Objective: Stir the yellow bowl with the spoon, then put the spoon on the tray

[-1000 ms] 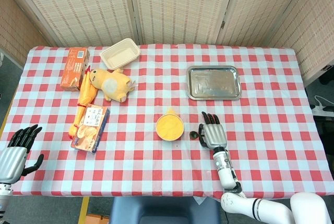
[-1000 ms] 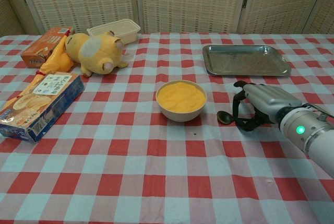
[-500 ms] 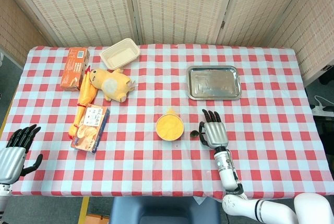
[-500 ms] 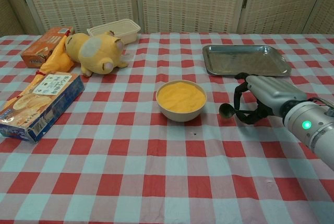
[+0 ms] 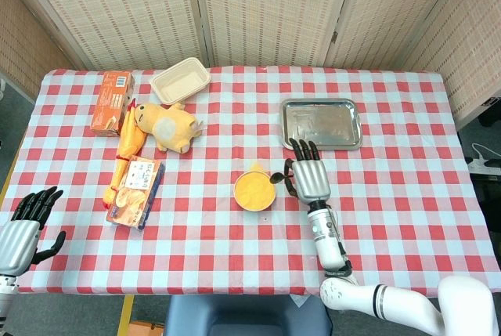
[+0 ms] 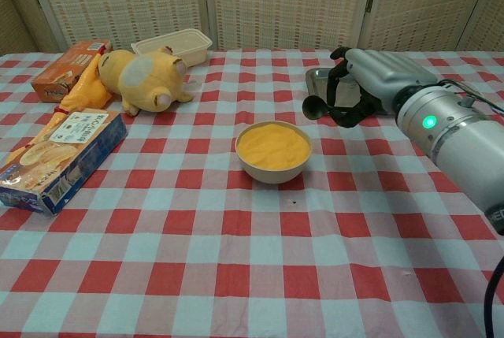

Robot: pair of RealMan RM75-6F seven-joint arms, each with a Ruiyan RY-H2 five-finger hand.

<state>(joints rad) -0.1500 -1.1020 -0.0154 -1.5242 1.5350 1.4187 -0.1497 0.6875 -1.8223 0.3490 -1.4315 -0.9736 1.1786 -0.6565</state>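
Observation:
The yellow bowl [image 5: 254, 189] [image 6: 273, 150] sits mid-table, filled with yellow powder. My right hand [image 5: 310, 175] [image 6: 364, 78] hovers in the air just right of the bowl and grips a dark spoon [image 5: 276, 178] [image 6: 314, 106], whose head points left toward the bowl's right rim. The spoon's handle is hidden inside the fingers. The steel tray [image 5: 321, 124] [image 6: 402, 92] lies behind the hand, bare. My left hand [image 5: 25, 226] hangs open off the table's front left edge, holding nothing; the chest view does not show it.
A yellow plush toy [image 5: 167, 125], an orange box [image 5: 110, 102], a beige container [image 5: 180, 80], a rubber chicken [image 5: 125, 154] and a blue snack box [image 5: 136, 193] crowd the left side of the checkered table [image 5: 407, 195].
My right hand lifted the spoon off the cloth and carried it up and toward the bowl's right rim. The left hand stayed put.

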